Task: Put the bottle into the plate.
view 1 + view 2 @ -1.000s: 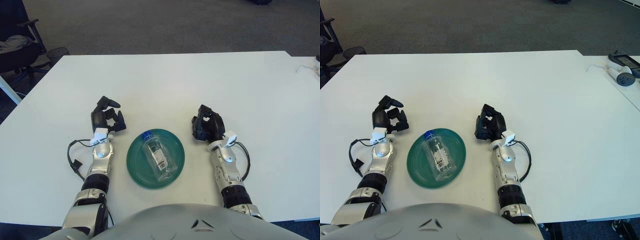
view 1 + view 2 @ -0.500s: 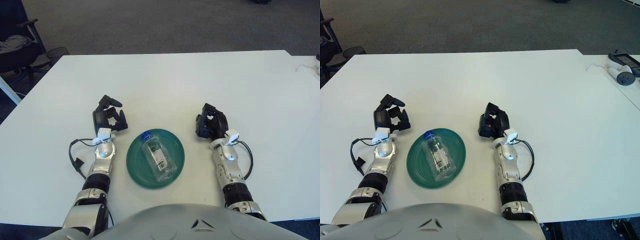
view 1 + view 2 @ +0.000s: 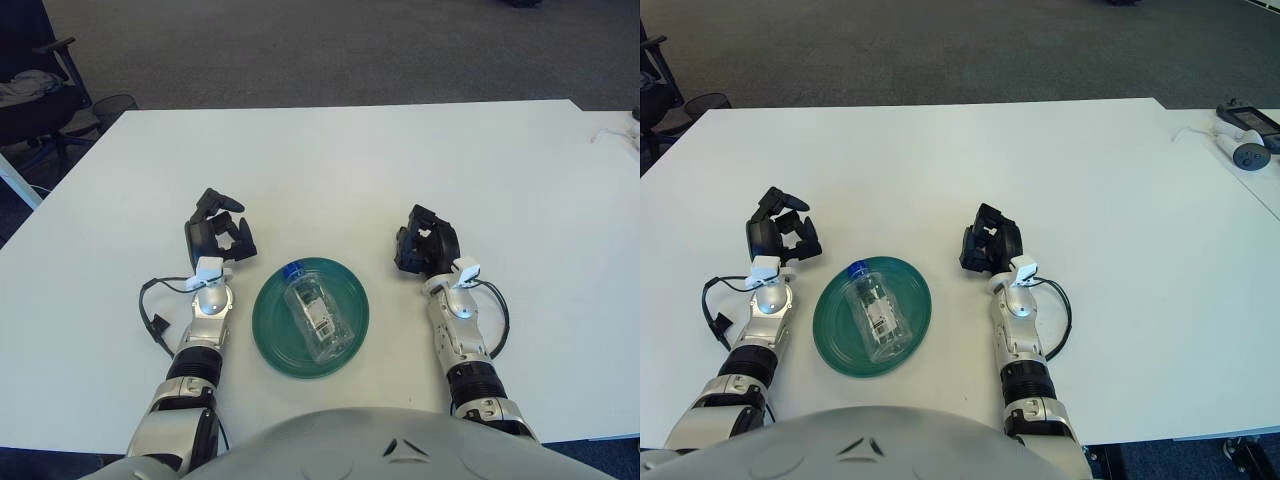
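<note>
A clear plastic bottle [image 3: 318, 322] with a blue cap lies on its side inside the round green plate [image 3: 275, 340] near the table's front edge. The cap points to the far left. My left hand [image 3: 218, 238] shows just left of the plate, fingers curled and holding nothing. Right of the plate my right hand [image 3: 424, 244] is also curled and empty. Neither hand touches the plate or the bottle.
The white table [image 3: 340, 170] stretches far behind the plate. A controller and a cable [image 3: 1244, 150] lie on a side table at the far right. An office chair [image 3: 35, 95] stands off the table's far left corner.
My right hand has drifted slightly to the right, away from the plate. The left hand, the bottle and the plate have hardly moved.
</note>
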Robot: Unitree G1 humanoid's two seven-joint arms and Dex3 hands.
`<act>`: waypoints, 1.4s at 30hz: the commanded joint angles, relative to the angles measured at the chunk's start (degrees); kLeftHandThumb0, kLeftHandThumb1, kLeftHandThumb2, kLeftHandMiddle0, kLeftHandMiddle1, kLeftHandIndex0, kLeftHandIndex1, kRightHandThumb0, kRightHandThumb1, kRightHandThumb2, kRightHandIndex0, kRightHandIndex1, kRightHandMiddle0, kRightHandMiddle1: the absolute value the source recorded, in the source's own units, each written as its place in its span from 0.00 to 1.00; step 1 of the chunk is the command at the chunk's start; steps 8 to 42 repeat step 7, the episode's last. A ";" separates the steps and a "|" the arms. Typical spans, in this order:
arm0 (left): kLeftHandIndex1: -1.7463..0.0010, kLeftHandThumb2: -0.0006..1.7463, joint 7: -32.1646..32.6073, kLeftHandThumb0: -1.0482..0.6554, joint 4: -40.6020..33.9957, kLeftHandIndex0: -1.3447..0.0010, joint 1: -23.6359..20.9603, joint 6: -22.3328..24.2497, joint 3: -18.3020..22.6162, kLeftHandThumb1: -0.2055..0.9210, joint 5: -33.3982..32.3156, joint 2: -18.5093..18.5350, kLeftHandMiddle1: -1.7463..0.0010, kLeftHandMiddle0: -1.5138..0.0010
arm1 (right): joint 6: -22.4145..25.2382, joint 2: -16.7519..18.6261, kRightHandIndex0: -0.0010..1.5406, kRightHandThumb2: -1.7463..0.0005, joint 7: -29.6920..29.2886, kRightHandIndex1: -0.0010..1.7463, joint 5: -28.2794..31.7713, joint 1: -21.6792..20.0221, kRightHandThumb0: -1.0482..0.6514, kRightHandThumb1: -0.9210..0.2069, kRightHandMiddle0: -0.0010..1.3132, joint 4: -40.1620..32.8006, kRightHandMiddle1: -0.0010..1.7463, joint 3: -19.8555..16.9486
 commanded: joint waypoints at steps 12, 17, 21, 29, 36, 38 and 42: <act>0.00 0.91 0.02 0.28 4.59 0.40 7.18 1.69 -2.44 0.26 0.20 -6.25 0.00 0.14 | 1.54 -1.13 0.84 0.20 -1.20 1.00 -0.20 0.62 0.58 0.60 0.80 3.74 1.00 -1.45; 0.00 0.91 0.02 0.28 4.59 0.40 7.18 1.69 -2.44 0.26 0.20 -6.25 0.00 0.14 | 1.54 -1.13 0.84 0.20 -1.20 1.00 -0.20 0.62 0.58 0.60 0.80 3.74 1.00 -1.45; 0.00 0.91 0.02 0.28 4.59 0.40 7.18 1.69 -2.44 0.26 0.20 -6.25 0.00 0.14 | 1.54 -1.13 0.84 0.20 -1.20 1.00 -0.20 0.62 0.58 0.60 0.80 3.74 1.00 -1.45; 0.00 0.91 0.02 0.28 4.59 0.40 7.18 1.69 -2.44 0.26 0.20 -6.25 0.00 0.14 | 1.54 -1.13 0.84 0.20 -1.20 1.00 -0.20 0.62 0.58 0.60 0.80 3.74 1.00 -1.45; 0.00 0.91 0.02 0.28 4.59 0.40 7.18 1.69 -2.44 0.26 0.20 -6.25 0.00 0.14 | 1.54 -1.13 0.84 0.20 -1.20 1.00 -0.20 0.62 0.58 0.60 0.80 3.74 1.00 -1.45; 0.00 0.91 0.02 0.28 4.59 0.40 7.18 1.69 -2.44 0.26 0.20 -6.25 0.00 0.14 | 1.54 -1.13 0.84 0.20 -1.20 1.00 -0.20 0.62 0.58 0.60 0.80 3.74 1.00 -1.45; 0.00 0.91 0.02 0.28 4.59 0.40 7.18 1.69 -2.44 0.26 0.20 -6.25 0.00 0.14 | 1.54 -1.13 0.84 0.20 -1.20 1.00 -0.20 0.62 0.58 0.60 0.80 3.74 1.00 -1.45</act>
